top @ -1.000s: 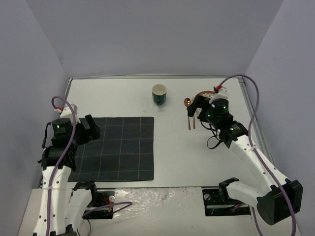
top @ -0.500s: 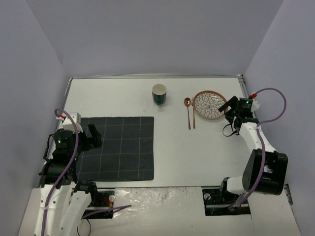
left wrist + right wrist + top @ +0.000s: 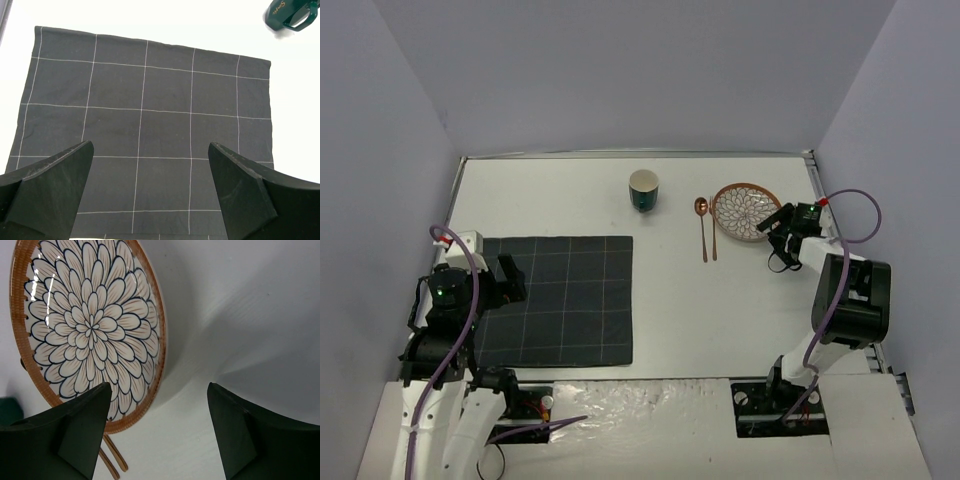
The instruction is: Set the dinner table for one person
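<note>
The white dinner table point(image 3: 690, 300) carries a dark grid-lined placemat point(image 3: 560, 300) at the left, which fills the left wrist view point(image 3: 150, 130). A green cup point(image 3: 643, 191) stands at the back middle and shows in the left wrist view point(image 3: 291, 15). Copper cutlery point(image 3: 706, 232) lies beside a flower-patterned plate with a brown rim point(image 3: 745, 211), which also shows in the right wrist view point(image 3: 90, 335). My left gripper point(image 3: 510, 277) is open over the placemat's left edge. My right gripper point(image 3: 777, 222) is open just right of the plate, its fingers point(image 3: 75, 435) near the rim.
Grey walls close in the table on three sides. A metal rail point(image 3: 825, 215) runs along the right edge next to my right arm. The two arm bases stand at the near edge point(image 3: 650, 410).
My right arm has swung from over the plate out to the right edge, folding low beside the plate. My left arm has stayed in about the same place.
</note>
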